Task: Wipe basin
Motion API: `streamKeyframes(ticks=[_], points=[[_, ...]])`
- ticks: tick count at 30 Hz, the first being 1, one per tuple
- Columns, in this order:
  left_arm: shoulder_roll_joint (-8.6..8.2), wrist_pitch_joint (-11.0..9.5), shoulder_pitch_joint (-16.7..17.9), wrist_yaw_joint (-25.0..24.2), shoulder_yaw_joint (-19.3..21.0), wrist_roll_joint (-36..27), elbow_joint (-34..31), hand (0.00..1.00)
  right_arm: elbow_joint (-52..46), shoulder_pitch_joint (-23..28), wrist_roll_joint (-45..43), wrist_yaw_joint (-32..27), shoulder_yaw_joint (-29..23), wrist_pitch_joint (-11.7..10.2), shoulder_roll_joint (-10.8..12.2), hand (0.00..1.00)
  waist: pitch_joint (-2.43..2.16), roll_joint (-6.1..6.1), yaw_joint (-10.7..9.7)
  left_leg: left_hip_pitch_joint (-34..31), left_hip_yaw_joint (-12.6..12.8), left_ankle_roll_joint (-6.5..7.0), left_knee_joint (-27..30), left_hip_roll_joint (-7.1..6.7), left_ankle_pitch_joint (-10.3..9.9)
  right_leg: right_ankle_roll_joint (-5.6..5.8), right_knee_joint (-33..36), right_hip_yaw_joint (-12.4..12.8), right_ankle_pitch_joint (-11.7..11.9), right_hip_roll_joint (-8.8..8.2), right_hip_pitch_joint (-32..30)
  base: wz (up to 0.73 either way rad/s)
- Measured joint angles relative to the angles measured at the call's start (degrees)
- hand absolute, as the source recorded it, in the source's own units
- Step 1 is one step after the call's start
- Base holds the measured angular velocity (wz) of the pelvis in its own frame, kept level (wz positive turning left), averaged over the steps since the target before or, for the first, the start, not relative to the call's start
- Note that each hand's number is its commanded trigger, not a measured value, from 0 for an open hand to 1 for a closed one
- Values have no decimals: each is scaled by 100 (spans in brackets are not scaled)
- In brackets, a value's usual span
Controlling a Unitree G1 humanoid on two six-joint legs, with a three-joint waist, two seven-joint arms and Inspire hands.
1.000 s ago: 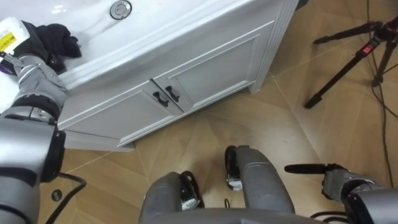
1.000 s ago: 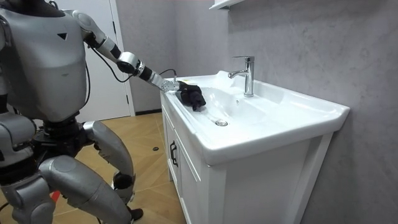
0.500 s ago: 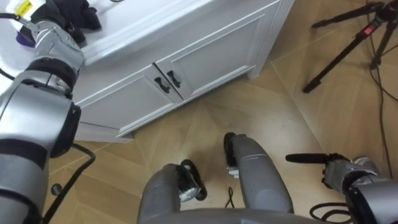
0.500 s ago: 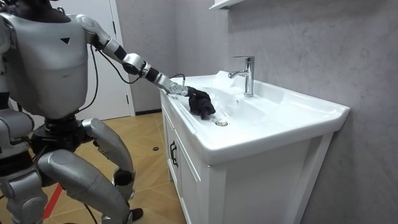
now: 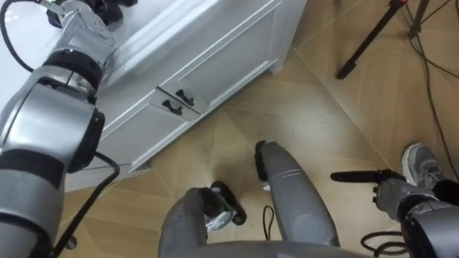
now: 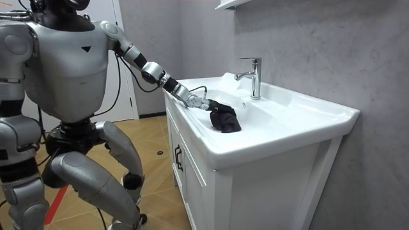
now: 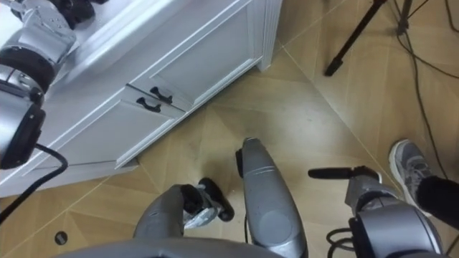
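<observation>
A black cloth (image 6: 225, 119) lies in the white basin (image 6: 275, 118), near its middle and in front of the chrome tap (image 6: 253, 77). My left hand (image 6: 194, 101) reaches over the basin's rim from the room view's left, its fingers closed on the cloth's near end. At the top left of the eye views the left hand (image 5: 80, 16) shows from behind, with a bit of the cloth (image 5: 115, 4) past it. Low by my right side, over the floor, hangs my right hand (image 5: 391, 195), holding a black rod-like object.
The basin tops a white vanity cabinet (image 5: 204, 61) with two doors and dark handles (image 5: 178, 102); I stand close before it on wood floor. A black tripod (image 5: 367, 41) stands to my right. A person's grey shoe (image 5: 420, 163) shows at the right edge. A white door (image 6: 123, 70) is behind me.
My left hand has drawn the cloth from the basin's near rim into its middle, toward the room view's right. My body has leaned with the arm, and the eye views have shifted.
</observation>
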Motion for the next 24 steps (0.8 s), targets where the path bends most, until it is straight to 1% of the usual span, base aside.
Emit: streamKeyframes(ticks=[1, 2, 4, 5, 6, 7, 9, 10, 12, 13, 15, 16, 18, 20, 21, 22, 23, 24], points=[[8, 1, 0, 17, 0, -5, 6, 100, -39, 25, -47, 17, 0, 0, -9, 0, 0, 0, -8, 1, -1, -4, 0, 3, -3, -5, 3, 0, -9, 1, -1, 0], [17, 1, 0, 57, -3, -23, 11, 100, -62, 72, -90, 65, 0, -2, -24, 0, 15, -23, -36, -4, -5, -22, 0, 11, -13, -14, 4, 5, -22, 5, -6, 0], [63, 1, -3, 128, 1, -34, 16, 100, -64, 77, -236, 113, -2, -2, -48, 0, 11, -21, -108, -43, -10, -55, 0, 14, -32, -21, 8, 4, -28, 8, -34, 3], [109, 0, -19, 198, 0, -34, 16, 100, -64, 67, -277, 123, -2, -4, -65, 0, -8, 4, -149, -80, 6, -56, 5, 19, -33, -21, 12, 18, -27, 15, -79, 0], [126, -3, -21, 253, -1, -34, 30, 100, -63, 85, -293, 134, 0, -11, -94, 0, -2, -4, -173, -83, 16, -58, 4, 23, -34, -24, 13, 25, -25, 20, -89, 0], [125, -3, -21, 272, -2, -34, 51, 100, -63, 99, -299, 142, 2, -12, -110, 0, 4, -15, -187, -79, 20, -59, 3, 23, -34, -24, 15, 30, -25, 21, -86, -4], [125, -3, -28, 338, 0, -33, 56, 100, -62, 142, -303, 153, 0, -10, -151, 0, -5, -11, -205, -70, 42, -51, 3, 25, -45, -10, 18, 67, -22, 38, -90, -4], [124, -3, -30, 356, 0, -33, 56, 100, -62, 152, -301, 156, 0, -10, -153, 0, 1, -31, -210, -67, 48, -49, 1, 25, -47, -2, 18, 84, -22, 48, -91, -5], [116, -29, -81, 444, -4, -44, 50, 100, -63, 169, -296, 163, 3, -10, -152, 0, -10, -46, -220, -69, 77, -31, 13, 29, -57, 20, 18, 135, -11, 74, -106, -7], [108, -43, -97, 476, -3, -46, 47, 100, -59, 167, -300, 163, 5, -12, -152, 0, -8, -51, -226, -73, 73, -21, 24, 32, -63, 22, 18, 136, -10, 77, -109, -6], [37, -156, -152, 557, -1, -47, -4, 100, -12, 169, -373, 180, 8, -66, -149, 0, -8, -59, -282, -92, 61, 13, 63, 38, -91, 40, 23, 119, -11, 66, -111, 0], [27, -191, -153, 579, 2, -46, -56, 100, -5, 169, -419, 194, 8, -78, -144, 0, -8, -59, -306, -104, 57, 18, 67, 35, -94, 47, 22, 116, -11, 63, -117, 0], [-58, -430, -219, 688, 3, -35, -279, 100, -3, 144, -516, 234, 0, -197, -143, 0, -9, -61, -318, -181, 77, 46, 93, 30, -108, 65, 17, 74, -3, 64, -194, -2], [-115, -579, -220, 787, 4, -2, -443, 100, 73, 174, -516, 292, 0, -284, -138, 0, -9, -61, -321, -188, 93, 58, 122, 43, -142, 87, 19, 88, -9, 53, -198, -6], [-183, -658, -221, 848, -2, 22, -560, 100, 85, 175, -516, 295, 1, -317, -133, 0, -9, -61, -320, -203, 94, 67, 173, 68, -175, 104, 36, 86, -21, 64, -197, -5], [-195, -691, -221, 874, 0, 49, -599, 100, 86, 179, -516, 300, 0, -321, -129, 0, -9, -62, -319, -206, 111, 75, 201, 93, -196, 112, 43, 86, -26, 77, -197, -4], [-250, -764, -221, 929, 1, 116, -640, 100, 85, 174, -516, 337, -1, -354, -127, 0, -8, -64, -319, -212, 169, 83, 256, 143, -223, 124, 54, 83, -38, 97, -195, 0], [-270, -836, -221, 947, 3, 166, -665, 100, 85, 175, -517, 348, -5, -407, -127, 0, -6, -66, -319, -212, 186, 94, 271, 146, -243, 140, 66, 86, -52, 110, -195, 0]])
